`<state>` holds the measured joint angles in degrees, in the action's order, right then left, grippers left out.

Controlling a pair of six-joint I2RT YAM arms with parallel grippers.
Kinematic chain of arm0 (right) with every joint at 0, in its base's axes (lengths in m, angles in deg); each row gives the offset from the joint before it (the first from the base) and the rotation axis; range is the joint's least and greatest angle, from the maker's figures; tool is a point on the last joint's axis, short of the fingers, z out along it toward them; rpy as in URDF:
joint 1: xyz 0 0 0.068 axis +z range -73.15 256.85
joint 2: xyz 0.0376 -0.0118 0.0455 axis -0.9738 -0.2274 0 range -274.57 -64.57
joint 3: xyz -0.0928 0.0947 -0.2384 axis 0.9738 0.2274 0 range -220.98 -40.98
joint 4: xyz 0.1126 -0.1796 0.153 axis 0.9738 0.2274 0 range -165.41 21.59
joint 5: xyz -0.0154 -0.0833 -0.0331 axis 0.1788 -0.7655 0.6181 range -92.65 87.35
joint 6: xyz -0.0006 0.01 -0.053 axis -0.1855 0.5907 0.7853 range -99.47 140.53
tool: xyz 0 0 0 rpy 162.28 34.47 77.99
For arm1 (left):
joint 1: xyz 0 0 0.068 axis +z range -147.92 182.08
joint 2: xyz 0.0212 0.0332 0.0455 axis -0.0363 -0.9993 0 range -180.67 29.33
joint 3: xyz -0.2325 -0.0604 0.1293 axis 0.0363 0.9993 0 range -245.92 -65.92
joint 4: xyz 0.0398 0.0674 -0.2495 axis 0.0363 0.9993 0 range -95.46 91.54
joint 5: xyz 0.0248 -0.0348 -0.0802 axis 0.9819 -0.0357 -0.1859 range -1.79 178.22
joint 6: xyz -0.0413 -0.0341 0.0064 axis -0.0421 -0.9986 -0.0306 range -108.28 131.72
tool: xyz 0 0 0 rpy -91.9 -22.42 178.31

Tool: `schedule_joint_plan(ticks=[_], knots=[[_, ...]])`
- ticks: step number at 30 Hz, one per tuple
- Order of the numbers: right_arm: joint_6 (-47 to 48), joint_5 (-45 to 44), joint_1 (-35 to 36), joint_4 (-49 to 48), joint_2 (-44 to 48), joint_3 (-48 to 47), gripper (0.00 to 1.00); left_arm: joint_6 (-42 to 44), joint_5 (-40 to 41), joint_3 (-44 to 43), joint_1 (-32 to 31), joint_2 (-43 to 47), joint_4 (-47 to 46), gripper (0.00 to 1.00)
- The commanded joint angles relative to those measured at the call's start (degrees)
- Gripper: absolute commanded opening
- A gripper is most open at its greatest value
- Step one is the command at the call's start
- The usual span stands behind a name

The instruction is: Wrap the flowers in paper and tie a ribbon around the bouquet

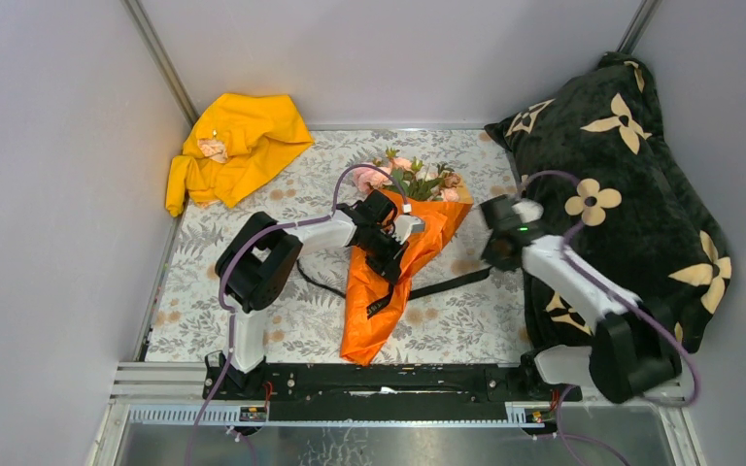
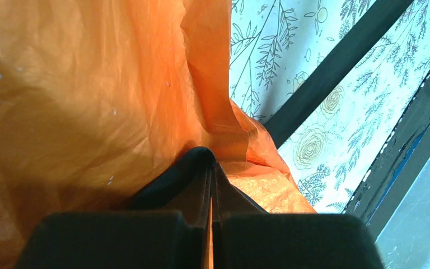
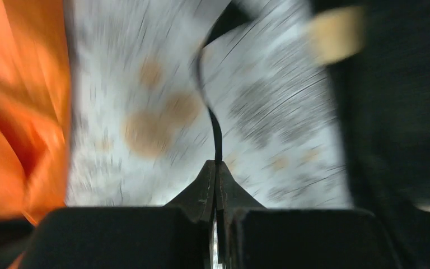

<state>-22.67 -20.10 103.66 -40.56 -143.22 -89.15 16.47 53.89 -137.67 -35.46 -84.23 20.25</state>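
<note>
The bouquet lies on the table: pink flowers (image 1: 413,180) and green leaves stick out of the far end of a cone of orange paper (image 1: 389,291). The black ribbon (image 1: 452,284) runs across the table under the cone. My left gripper (image 1: 389,245) rests on top of the cone, shut on a loop of ribbon (image 2: 171,179) that folds over its fingertips, with orange paper (image 2: 78,101) right behind. My right gripper (image 1: 498,254) hangs to the right of the cone, shut on the ribbon's right end, which shows edge-on as a thin black line (image 3: 217,131) in a blurred view.
A yellow cloth (image 1: 233,146) lies in the back left corner. A large black pillow (image 1: 631,194) with cream flower shapes fills the right side, close behind my right arm. Grey walls enclose the floral tablecloth (image 1: 253,223), and a metal rail (image 1: 379,383) runs along the near edge.
</note>
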Motion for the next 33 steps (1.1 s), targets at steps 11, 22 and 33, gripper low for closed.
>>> schedule_joint_plan(ticks=[11,22,33], knots=[[20.15,-21.45,-20.22,6.89,16.48,-32.41,0.0,1.33,3.78,1.08,-0.17,2.07,0.03,0.0],[19.45,21.37,-1.31,-11.88,0.47,-30.79,0.0,5.26,3.88,1.22,-0.11,4.73,1.09,0.0],[12.12,39.83,-1.1,-29.72,-14.28,-26.29,0.0,17.31,-0.54,10.02,-0.61,12.52,0.3,0.0]])
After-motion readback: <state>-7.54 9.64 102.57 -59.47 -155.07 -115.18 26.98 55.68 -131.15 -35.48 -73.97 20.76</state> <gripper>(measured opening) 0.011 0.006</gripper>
